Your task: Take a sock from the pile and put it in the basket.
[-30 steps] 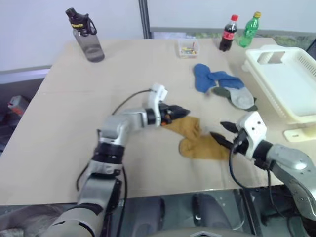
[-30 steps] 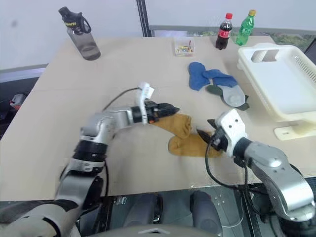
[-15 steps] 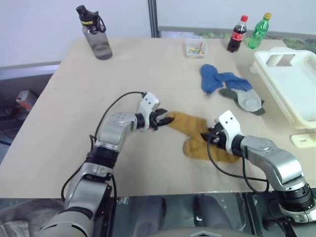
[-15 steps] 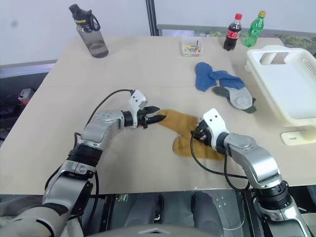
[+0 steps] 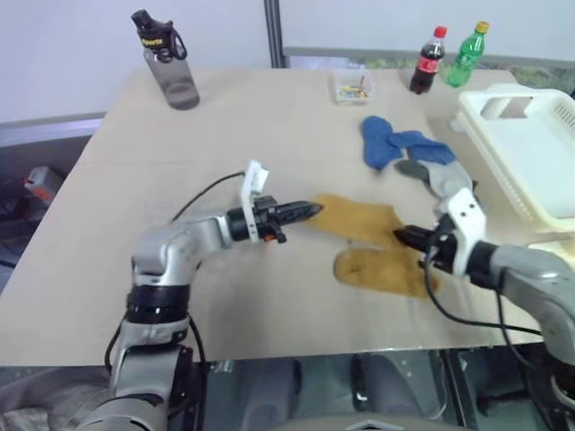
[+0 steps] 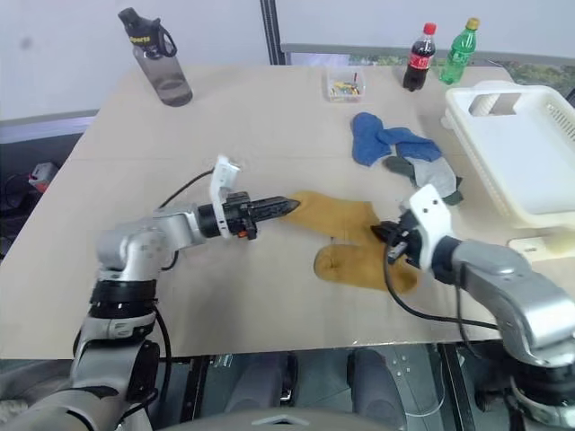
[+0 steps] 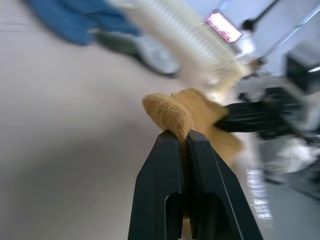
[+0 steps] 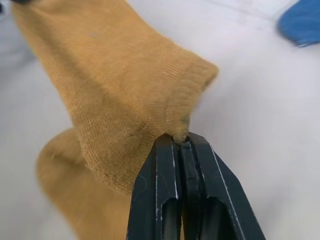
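Head views, surroundings: a grey water bottle (image 5: 165, 59) stands at the counter's (image 5: 108, 251) far left; a small clear box (image 5: 348, 87), a cola bottle (image 5: 425, 61) and a green bottle (image 5: 470, 55) line the far edge.
Head views, task things: blue socks (image 5: 393, 146) and a grey sock (image 5: 439, 177) lie just beside the white basket (image 5: 526, 153) at the right; two mustard socks lie nearer, the upper mustard sock (image 5: 355, 219) overlapping the lower mustard sock (image 5: 382, 270).
Head views, left gripper (image 5: 308, 210): fingers pinched on the upper sock's left end.
Head views, right gripper (image 5: 402, 235): fingers pinched on its right end.
Left wrist view: black fingers (image 7: 165, 180) clamp a fold of mustard cloth; basket blurred beyond.
Right wrist view: fingers (image 8: 205, 195) closed on the sock's corner.
Surface: plain tan board, pale wall behind.
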Robot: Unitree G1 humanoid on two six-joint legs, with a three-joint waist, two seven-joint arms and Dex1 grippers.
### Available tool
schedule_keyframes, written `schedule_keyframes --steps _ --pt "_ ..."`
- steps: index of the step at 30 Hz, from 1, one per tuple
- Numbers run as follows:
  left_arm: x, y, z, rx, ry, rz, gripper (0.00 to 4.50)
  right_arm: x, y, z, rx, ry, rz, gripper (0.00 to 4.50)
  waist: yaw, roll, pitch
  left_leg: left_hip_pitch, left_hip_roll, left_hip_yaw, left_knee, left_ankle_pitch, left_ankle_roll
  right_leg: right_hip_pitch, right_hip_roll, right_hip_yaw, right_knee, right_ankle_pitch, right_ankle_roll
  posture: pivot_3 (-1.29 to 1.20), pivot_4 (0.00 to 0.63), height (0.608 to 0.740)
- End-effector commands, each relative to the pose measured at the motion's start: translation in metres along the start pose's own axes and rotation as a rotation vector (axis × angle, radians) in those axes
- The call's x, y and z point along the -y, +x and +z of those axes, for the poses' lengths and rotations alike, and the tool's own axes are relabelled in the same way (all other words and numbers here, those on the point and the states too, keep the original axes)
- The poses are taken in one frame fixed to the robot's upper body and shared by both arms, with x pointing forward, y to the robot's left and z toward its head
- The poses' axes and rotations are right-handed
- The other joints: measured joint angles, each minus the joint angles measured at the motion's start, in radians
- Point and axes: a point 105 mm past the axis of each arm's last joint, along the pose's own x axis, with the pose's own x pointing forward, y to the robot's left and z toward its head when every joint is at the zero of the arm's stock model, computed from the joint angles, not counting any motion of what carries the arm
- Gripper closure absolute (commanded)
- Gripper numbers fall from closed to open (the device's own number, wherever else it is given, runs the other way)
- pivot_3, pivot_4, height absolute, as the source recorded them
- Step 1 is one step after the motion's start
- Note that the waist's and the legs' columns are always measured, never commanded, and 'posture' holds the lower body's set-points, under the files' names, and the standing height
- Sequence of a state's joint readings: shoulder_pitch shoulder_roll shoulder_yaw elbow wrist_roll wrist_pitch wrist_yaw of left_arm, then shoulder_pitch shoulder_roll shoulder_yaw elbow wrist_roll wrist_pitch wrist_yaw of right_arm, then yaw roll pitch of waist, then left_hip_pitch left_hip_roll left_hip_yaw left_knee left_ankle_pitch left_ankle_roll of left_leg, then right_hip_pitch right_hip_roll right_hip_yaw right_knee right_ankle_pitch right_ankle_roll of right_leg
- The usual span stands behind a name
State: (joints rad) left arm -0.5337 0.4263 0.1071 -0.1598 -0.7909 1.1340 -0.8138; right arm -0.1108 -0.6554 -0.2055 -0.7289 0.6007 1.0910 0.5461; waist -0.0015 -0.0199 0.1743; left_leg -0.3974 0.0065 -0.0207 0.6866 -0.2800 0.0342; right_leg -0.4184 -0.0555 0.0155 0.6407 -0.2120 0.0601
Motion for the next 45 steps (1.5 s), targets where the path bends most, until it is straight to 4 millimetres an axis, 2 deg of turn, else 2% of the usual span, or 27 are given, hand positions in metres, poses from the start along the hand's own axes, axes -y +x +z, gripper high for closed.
schedule_keyframes --steps 1,5,9,15,25,28,29,31,34,35,38,41,42,43,45 --pt "0.017 0.006 -0.013 -0.054 0.013 -0.028 4.44 -0.009 -0.020 -0.003 -0.011 -0.017 -0.008 4.50 -0.001 0.000 0.000 0.001 0.000 0.000 0.000 0.000 0.000 0.001 0.000 0.000 0.001 0.000 0.000 0.00 0.150 0.740" --pt "0.015 0.019 -0.036 -0.126 0.023 0.020 4.44 -0.011 -0.034 -0.021 -0.079 -0.026 -0.062 4.50 -0.004 0.000 0.000 0.005 -0.002 0.001 0.000 0.000 0.000 0.003 0.001 0.002 0.002 0.000 0.000 0.00 0.150 0.740" --pt "0.007 0.027 -0.051 -0.184 0.082 0.074 4.44 -0.004 -0.035 -0.032 -0.111 -0.023 -0.129 4.50 -0.009 0.000 0.000 0.011 -0.001 0.006 0.000 0.000 0.000 0.007 0.002 0.005 0.002 -0.002 -0.002 0.00 0.150 0.740" --pt "-0.001 0.031 -0.060 -0.237 0.147 0.121 4.44 0.000 -0.024 -0.038 -0.121 -0.050 -0.140 4.50 -0.009 0.000 0.000 0.012 -0.001 0.009 0.000 0.000 0.000 0.007 0.003 0.008 0.001 -0.001 -0.001 0.00 0.150 0.740" --pt "-0.001 0.035 -0.067 -0.228 0.136 0.146 4.44 0.010 -0.013 -0.049 -0.154 -0.075 -0.146 4.50 -0.007 0.000 0.000 0.011 -0.001 0.009 -0.001 0.000 0.000 0.006 0.002 0.008 0.000 -0.001 -0.001 0.00 0.150 0.740" --pt "-0.001 0.035 -0.070 -0.235 0.108 0.133 3.64 0.013 -0.013 -0.054 -0.177 -0.096 -0.136 4.50 -0.008 0.000 0.000 0.011 -0.001 0.009 -0.001 0.000 0.000 0.006 0.002 0.008 0.000 -0.001 -0.001 0.00 0.150 0.740" --pt "-0.002 0.034 -0.071 -0.236 0.110 0.138 3.34 0.014 -0.012 -0.055 -0.179 -0.094 -0.136 4.19 -0.008 0.000 0.000 0.011 -0.001 0.009 -0.001 0.000 0.000 0.006 0.002 0.008 0.000 -0.001 -0.001 0.00 0.150 0.740" --pt "-0.002 0.035 -0.069 -0.229 0.114 0.133 2.44 0.013 -0.013 -0.056 -0.189 -0.107 -0.113 3.56 -0.007 0.000 0.000 0.011 -0.001 0.009 -0.001 0.000 0.000 0.006 0.002 0.008 0.000 -0.001 -0.001 0.00 0.150 0.740" --pt "-0.001 0.032 -0.061 -0.195 0.093 0.106 1.05 0.014 -0.020 -0.049 -0.173 -0.176 -0.124 2.15 -0.007 0.000 0.000 0.011 -0.001 0.009 -0.001 0.000 0.000 0.006 0.002 0.008 0.000 -0.001 -0.001 0.00 0.150 0.740" --pt "-0.001 0.029 -0.056 -0.180 0.081 0.089 1.03 0.013 -0.023 -0.044 -0.150 -0.191 -0.128 1.73 -0.007 0.000 0.000 0.011 -0.001 0.009 -0.001 0.000 0.000 0.006 0.002 0.008 0.000 -0.001 -0.001 0.00 0.150 0.740" --pt "-0.004 0.015 -0.041 -0.159 0.062 0.053 1.03 0.010 -0.034 -0.025 -0.071 -0.249 -0.129 1.73 -0.009 0.000 0.000 0.010 -0.001 0.009 -0.001 0.000 0.000 0.005 0.003 0.008 0.001 -0.001 0.000 0.00 0.150 0.740" --pt "-0.005 0.004 -0.037 -0.186 0.041 0.013 1.03 0.005 -0.035 -0.012 0.009 -0.252 -0.110 1.73 -0.010 0.000 0.000 0.011 0.000 0.009 -0.001 0.000 0.000 0.006 0.003 0.008 0.001 -0.002 0.002 0.00 0.150 0.740" --pt "-0.005 0.002 -0.038 -0.207 0.033 -0.007 1.03 -0.001 -0.030 -0.010 0.031 -0.250 -0.080 2.27 -0.011 0.000 0.000 0.011 0.000 0.010 -0.001 0.000 0.000 0.006 0.003 0.008 0.001 -0.002 0.002 0.00 0.150 0.740" --pt "-0.006 0.002 -0.038 -0.221 0.027 -0.014 1.03 -0.005 -0.025 -0.009 0.044 -0.254 -0.055 2.59 -0.010 0.000 0.000 0.011 0.000 0.010 -0.001 0.000 0.000 0.006 0.003 0.008 0.001 -0.003 0.002 0.00 0.150 0.740" --pt "-0.008 0.003 -0.041 -0.246 0.013 -0.024 1.03 -0.010 -0.015 -0.010 0.064 -0.251 -0.022 3.53 -0.010 0.000 0.000 0.011 0.000 0.010 -0.001 0.000 0.000 0.006 0.003 0.008 0.001 -0.003 0.002 0.00 0.150 0.740"
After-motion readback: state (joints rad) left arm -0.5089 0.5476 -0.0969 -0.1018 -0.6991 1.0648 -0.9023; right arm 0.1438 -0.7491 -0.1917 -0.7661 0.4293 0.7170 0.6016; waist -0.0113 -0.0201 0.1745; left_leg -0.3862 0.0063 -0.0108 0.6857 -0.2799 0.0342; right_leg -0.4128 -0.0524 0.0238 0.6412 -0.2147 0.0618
